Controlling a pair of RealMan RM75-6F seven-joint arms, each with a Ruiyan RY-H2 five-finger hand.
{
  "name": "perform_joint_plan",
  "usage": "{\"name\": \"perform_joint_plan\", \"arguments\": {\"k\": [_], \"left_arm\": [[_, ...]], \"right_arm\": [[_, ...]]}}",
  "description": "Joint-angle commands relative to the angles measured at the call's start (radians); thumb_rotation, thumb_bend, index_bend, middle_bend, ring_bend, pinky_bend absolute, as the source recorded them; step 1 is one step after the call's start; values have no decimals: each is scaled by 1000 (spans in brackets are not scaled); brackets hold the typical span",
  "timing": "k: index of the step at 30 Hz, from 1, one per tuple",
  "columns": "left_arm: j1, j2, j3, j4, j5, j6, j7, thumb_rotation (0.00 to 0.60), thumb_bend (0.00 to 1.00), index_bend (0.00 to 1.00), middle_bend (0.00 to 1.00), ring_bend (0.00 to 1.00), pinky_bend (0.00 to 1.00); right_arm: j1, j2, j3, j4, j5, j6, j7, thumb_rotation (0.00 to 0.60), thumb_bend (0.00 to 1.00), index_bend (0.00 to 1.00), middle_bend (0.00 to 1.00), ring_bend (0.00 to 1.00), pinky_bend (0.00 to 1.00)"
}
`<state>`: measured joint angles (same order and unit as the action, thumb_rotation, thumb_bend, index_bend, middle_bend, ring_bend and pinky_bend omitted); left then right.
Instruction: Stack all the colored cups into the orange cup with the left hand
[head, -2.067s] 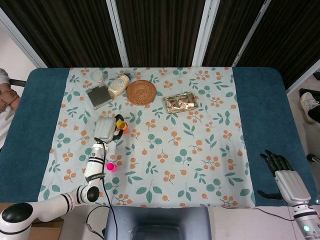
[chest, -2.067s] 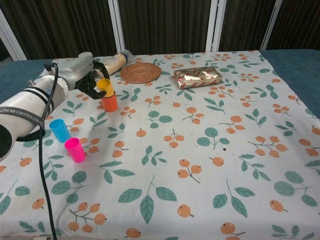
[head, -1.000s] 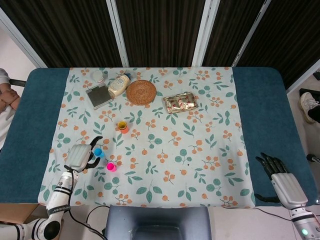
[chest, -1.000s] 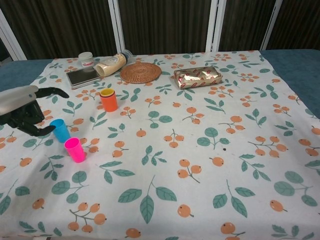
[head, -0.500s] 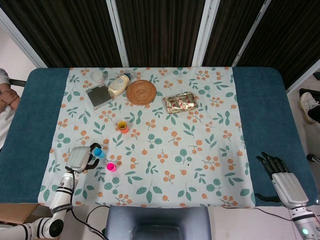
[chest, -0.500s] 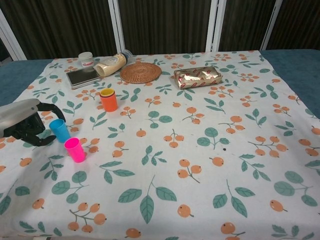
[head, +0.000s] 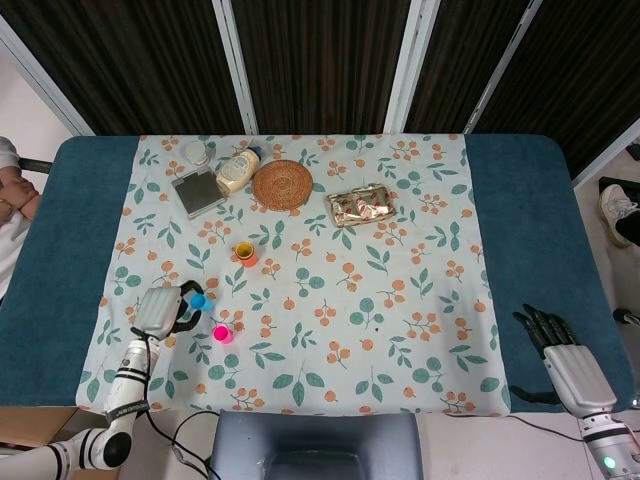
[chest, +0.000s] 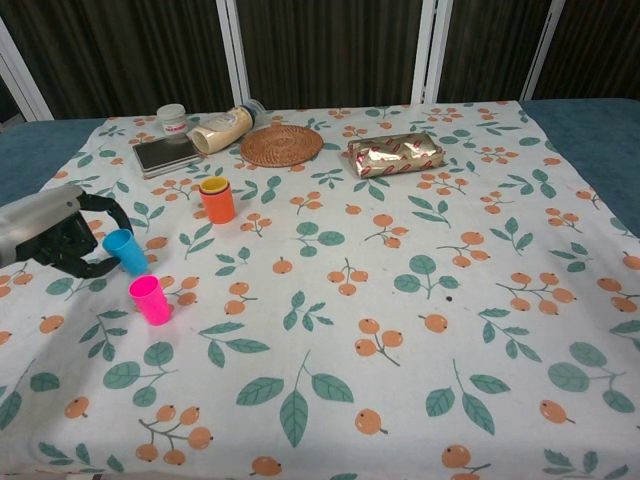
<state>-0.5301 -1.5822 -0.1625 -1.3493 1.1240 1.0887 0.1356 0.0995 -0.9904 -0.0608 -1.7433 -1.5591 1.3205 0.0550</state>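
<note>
The orange cup (chest: 218, 204) stands left of centre with a yellow cup (chest: 213, 185) nested in it; in the head view the orange cup (head: 245, 253) shows the yellow rim too. My left hand (chest: 62, 237) grips the blue cup (chest: 128, 251), tilted and lifted just off the cloth; from above the left hand (head: 165, 311) holds the blue cup (head: 198, 300). A pink cup (chest: 150, 299) stands upright close in front of it, pink cup (head: 222, 334). My right hand (head: 565, 358) hangs open off the table's right front corner, holding nothing.
At the back left lie a dark flat case (chest: 166, 154), a white jar (chest: 173, 118) and a bottle on its side (chest: 224, 124). A woven coaster (chest: 281, 145) and a shiny wrapped packet (chest: 395, 153) sit behind the centre. A person's arm (head: 12, 195) shows at the far left.
My left hand left the orange cup with the yellow one inside, swung back to the blue cup, closed around it and has now raised and tilted it slightly toward the orange cup.
</note>
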Motion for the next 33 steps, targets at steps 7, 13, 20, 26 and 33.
{"name": "perform_joint_plan", "arguments": {"k": [7, 13, 20, 26, 33], "left_arm": [[-92, 9, -162, -66, -32, 39, 51, 600, 381, 536, 1000, 1000, 1000], [-182, -64, -243, 6, -104, 37, 124, 600, 383, 536, 1000, 1000, 1000], [-248, -156, -250, 128, -151, 9, 161, 600, 385, 537, 1000, 1000, 1000], [-270, -206, -238, 215, -167, -13, 161, 600, 385, 537, 1000, 1000, 1000], [-276, -235, -222, 269, -158, -18, 154, 600, 381, 537, 1000, 1000, 1000]], "right_arm": [[2, -2, 2, 0, 7, -6, -4, 600, 189, 0, 0, 0, 0], [5, -6, 8, 2, 22, -11, -10, 600, 189, 0, 0, 0, 0], [14, -9, 16, 4, 45, -31, -18, 600, 189, 0, 0, 0, 0], [14, -6, 18, 3, 51, -32, -14, 600, 189, 0, 0, 0, 0], [14, -4, 18, 3, 49, -31, -10, 600, 189, 0, 0, 0, 0]]}}
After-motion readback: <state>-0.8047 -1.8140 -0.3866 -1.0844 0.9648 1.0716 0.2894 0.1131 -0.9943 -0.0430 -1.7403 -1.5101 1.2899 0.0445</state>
